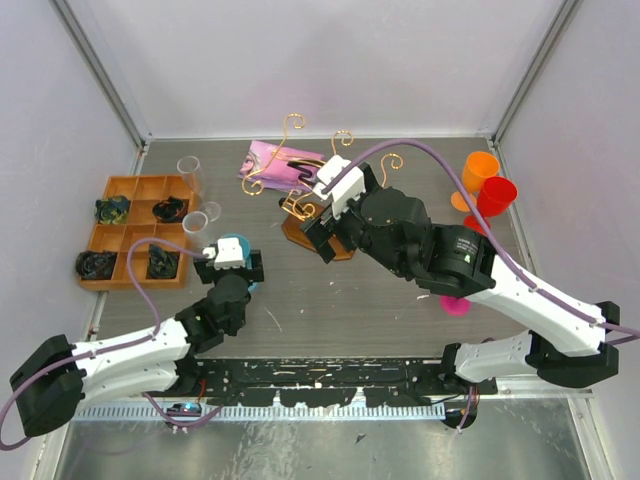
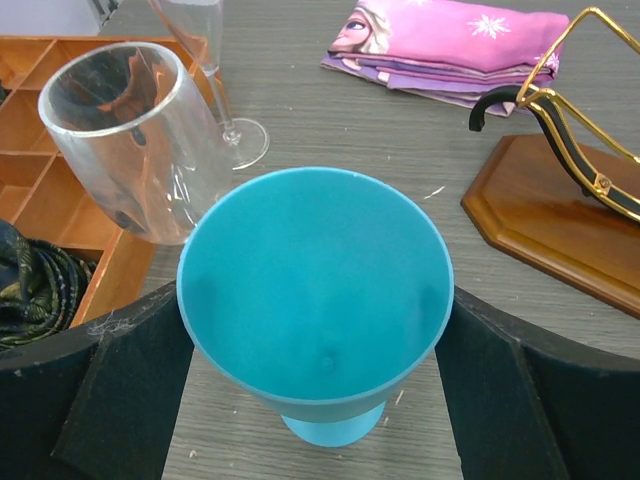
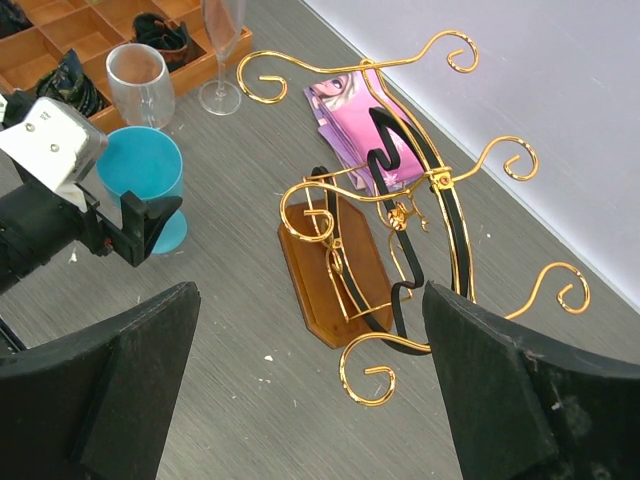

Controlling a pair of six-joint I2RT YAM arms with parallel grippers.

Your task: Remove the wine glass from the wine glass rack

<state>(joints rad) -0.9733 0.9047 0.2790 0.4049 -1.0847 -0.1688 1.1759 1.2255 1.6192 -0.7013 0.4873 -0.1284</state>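
The gold wire wine glass rack (image 1: 298, 198) stands on its brown wooden base (image 3: 330, 272) at the table's middle back; no glass hangs on its scrolled rails (image 3: 400, 195). A teal wine glass (image 2: 315, 290) stands upright on the table left of the rack, also seen from above (image 1: 233, 244) and in the right wrist view (image 3: 140, 165). My left gripper (image 2: 315, 345) is wide open around its bowl. My right gripper (image 3: 310, 370) is open and empty, hovering over the rack's near side (image 1: 335, 215).
An orange compartment tray (image 1: 110, 187) holding dark items sits at the left. A clear flute (image 1: 190, 172) and a clear tumbler (image 2: 130, 135) stand beside it. A pink cloth (image 1: 275, 160) lies behind the rack. Orange (image 1: 480, 170), red (image 1: 497, 195) and pink (image 1: 455, 304) glasses stand at the right.
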